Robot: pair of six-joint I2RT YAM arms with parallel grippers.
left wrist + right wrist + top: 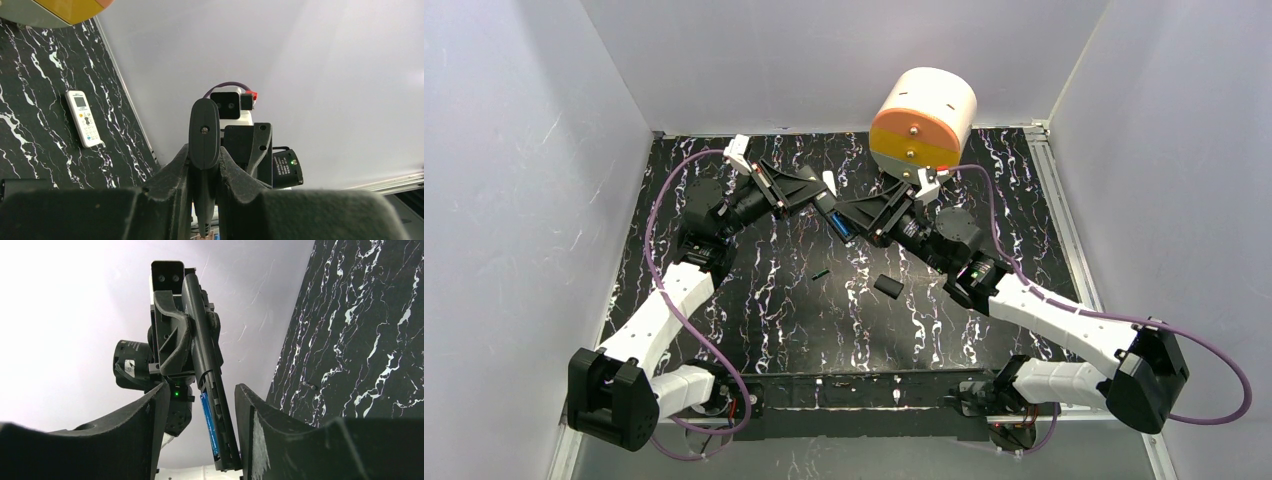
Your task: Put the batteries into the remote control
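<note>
My left gripper [822, 198] [204, 155] is shut on a slim black remote [204, 131] [199, 335] and holds it in the air over the middle of the table. The shiny blue battery [209, 426] [842, 227] lies in that remote's open compartment. My right gripper [852, 222] [202, 390] is open, with a finger on each side of the black remote's battery end. The white remote control [84, 119] lies face up on the table near the back wall, away from both grippers. A tiny dark cylinder [820, 272] [311, 386] lies on the table; its end colour cannot be made out.
A small black cover piece [887, 287] lies on the marbled table in front of the grippers. A big white and orange drum [922, 118] [60, 10] stands at the back. A metal rail [1054, 200] runs along the table's right edge. White walls close in on three sides.
</note>
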